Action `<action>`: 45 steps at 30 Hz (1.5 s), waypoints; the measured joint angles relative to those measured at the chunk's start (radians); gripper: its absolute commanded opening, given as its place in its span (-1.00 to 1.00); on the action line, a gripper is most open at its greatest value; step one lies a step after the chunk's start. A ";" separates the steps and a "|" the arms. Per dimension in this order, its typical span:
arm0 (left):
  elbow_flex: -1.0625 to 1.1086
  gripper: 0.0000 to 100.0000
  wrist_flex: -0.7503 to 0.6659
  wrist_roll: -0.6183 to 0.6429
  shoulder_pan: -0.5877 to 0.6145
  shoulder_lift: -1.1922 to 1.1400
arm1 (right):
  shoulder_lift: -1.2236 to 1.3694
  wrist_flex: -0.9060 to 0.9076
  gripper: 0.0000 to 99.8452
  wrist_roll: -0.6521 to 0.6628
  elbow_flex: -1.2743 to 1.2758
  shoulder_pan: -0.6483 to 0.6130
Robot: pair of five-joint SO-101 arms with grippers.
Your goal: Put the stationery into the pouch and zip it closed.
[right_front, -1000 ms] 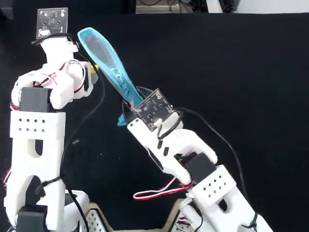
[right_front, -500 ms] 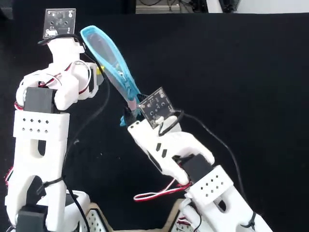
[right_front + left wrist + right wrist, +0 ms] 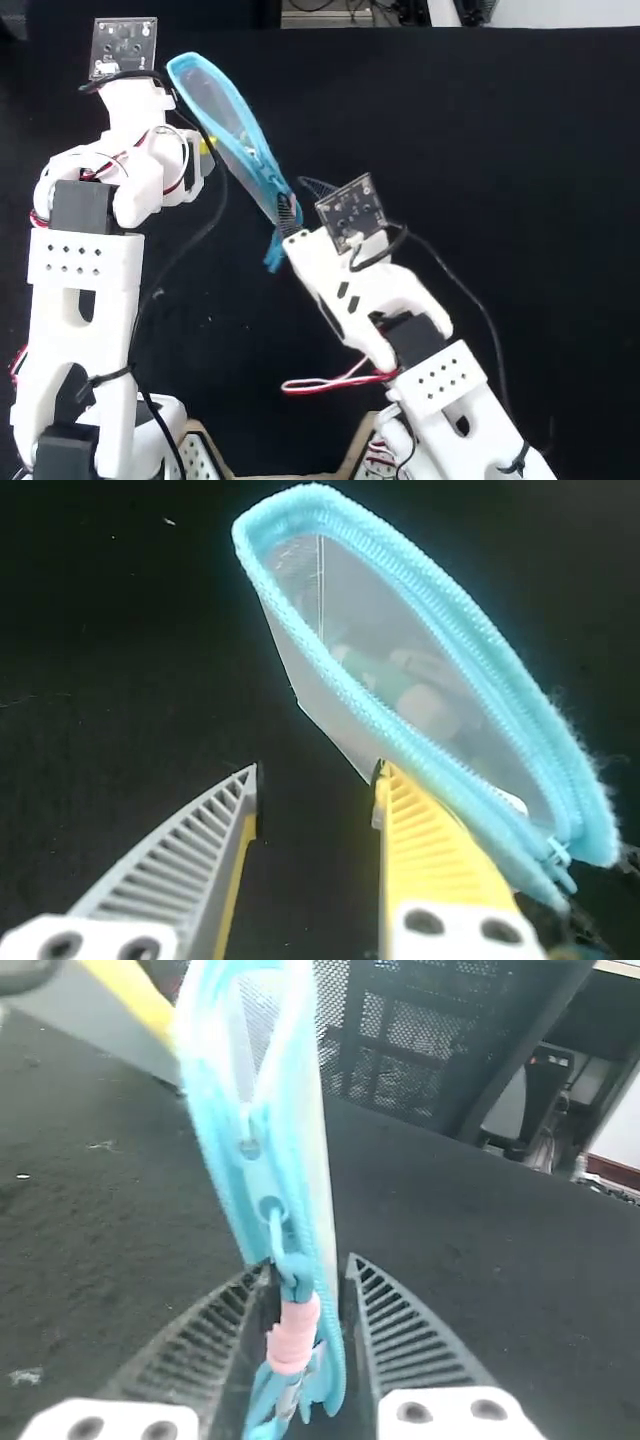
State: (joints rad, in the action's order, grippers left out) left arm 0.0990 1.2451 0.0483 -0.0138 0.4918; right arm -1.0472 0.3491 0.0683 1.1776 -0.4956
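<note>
Two arms over a black bench (image 3: 500,150), read from left to right. At the left stands the left arm (image 3: 90,230). Its left gripper (image 3: 318,772) is spread, with bare bench showing between the grey finger (image 3: 190,865) and the yellow finger (image 3: 430,865). Nothing lies between them.

The pouch (image 3: 230,130), light blue with a translucent wall and a blue zipper border, lies against the outer side of the yellow finger, touching it near the tip. It runs as a long slanted band from far left, beside the left arm's wrist, down toward the right arm at the centre. Through the wall, in the left wrist view, a green stationery item (image 3: 385,675) is visible inside, together with paler shapes too indistinct to name.

At the pouch's near right end, the right gripper (image 3: 307,1266) pinches the zipper end, one ribbed finger on each side of the fabric. The zipper pull (image 3: 290,1335), with a pink piece, hangs between those fingers. The right arm (image 3: 400,330) extends from there toward the near right. A mesh chair (image 3: 420,1040) stands beyond the bench.
</note>
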 measured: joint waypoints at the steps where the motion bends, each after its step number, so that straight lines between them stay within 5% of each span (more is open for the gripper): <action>1: 0.000 -0.61 0.000 0.000 0.000 0.000 | 0.000 0.000 -0.81 0.000 0.000 0.003; 16: 0.000 -0.61 0.000 0.000 0.000 0.000 | -0.101 0.000 -0.81 0.167 0.060 -0.081; 36: 0.000 -0.61 0.000 0.000 -0.003 0.000 | -0.206 -0.009 -0.81 0.167 0.072 -0.121; 45: 0.000 -0.61 0.000 0.000 -0.003 0.000 | 0.009 -0.101 -0.73 0.080 0.072 -0.077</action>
State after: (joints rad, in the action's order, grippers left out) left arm 0.0990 1.2451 0.0483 -0.0169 0.4918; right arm -1.0380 0.2478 0.1481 1.2497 -0.5723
